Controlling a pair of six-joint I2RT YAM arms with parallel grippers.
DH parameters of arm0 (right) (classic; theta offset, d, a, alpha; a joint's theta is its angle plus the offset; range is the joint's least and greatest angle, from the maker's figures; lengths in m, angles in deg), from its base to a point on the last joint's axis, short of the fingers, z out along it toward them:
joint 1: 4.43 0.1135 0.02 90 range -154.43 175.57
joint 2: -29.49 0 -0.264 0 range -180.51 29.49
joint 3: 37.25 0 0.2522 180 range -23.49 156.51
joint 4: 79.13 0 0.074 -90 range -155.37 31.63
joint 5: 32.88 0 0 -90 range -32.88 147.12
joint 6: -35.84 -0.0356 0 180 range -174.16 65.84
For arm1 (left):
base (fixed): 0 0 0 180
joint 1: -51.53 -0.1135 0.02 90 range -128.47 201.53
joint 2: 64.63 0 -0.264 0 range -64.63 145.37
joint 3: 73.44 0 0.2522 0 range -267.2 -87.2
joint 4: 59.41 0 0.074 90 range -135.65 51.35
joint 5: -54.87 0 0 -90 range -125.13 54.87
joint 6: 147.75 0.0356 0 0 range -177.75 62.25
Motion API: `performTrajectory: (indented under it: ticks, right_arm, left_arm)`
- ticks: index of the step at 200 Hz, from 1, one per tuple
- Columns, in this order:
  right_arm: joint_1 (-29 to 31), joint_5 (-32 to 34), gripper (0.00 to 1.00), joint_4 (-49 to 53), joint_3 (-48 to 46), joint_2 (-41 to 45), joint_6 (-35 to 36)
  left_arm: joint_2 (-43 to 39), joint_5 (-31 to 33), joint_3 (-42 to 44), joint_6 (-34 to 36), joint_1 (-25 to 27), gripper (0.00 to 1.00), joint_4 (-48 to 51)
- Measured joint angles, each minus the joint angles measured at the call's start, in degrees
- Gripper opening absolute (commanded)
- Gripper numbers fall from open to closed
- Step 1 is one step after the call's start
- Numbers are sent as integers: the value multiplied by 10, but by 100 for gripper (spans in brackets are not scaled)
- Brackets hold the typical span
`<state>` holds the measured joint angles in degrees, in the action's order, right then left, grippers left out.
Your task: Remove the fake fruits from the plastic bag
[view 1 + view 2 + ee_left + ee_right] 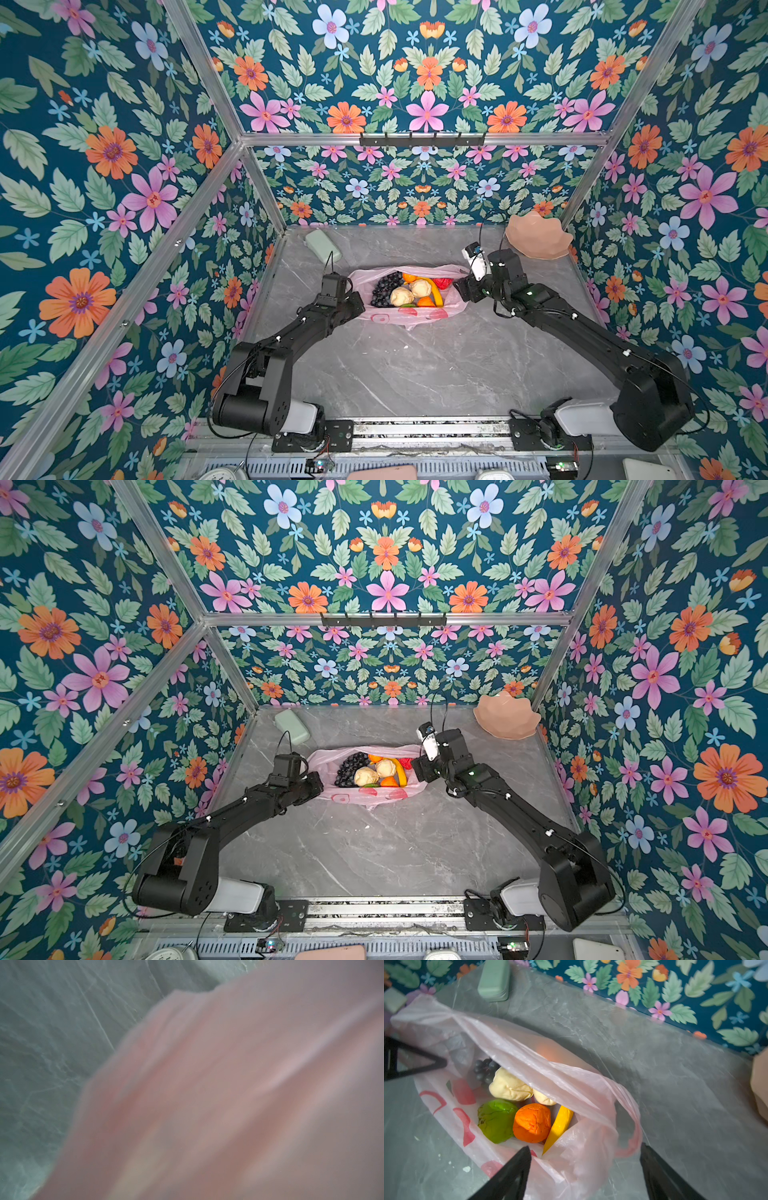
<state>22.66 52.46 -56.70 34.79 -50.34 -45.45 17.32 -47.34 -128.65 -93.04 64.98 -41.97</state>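
Plastic bag (415,316) lies mid-frame in a top view, with the fake fruits (409,291) inside. Left gripper (436,1065) is clamped on the bag's left edge. Right gripper (585,1147) is spread wide over the handle loop. The film looks thin and slippery, the fruits probably light. We'd pinch the orange (532,1123) across its middle.

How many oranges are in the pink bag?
2. One orange at the far side by the grapes; the other orange nearer, against the banana. More may hide underneath.
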Motion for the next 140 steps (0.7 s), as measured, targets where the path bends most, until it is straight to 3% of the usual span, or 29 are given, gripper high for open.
performTrajectory:
  ticks: [32, 60, 83, 100, 140]
  right_arm:
    - [1, -29, 85, -8, 45, -67, 110]
    - [-1, -34, 82, -11, 90, -133, 161]
    - [-11, -45, 62, 1, 145, -206, 185]
    - [-33, -78, 36, 37, 200, -251, 179]
    - [-104, -252, 0, 141, 395, -378, 88]
  left_arm:
    - [9, 2, -18, 14, 0, 0, 16]
    - [14, 4, -23, 25, -1, 0, 25]
    - [15, 3, -21, 29, -10, 0, 25]
    - [16, 1, -9, 31, -29, 0, 17]
    - [30, -26, 18, 38, -63, 0, -10]
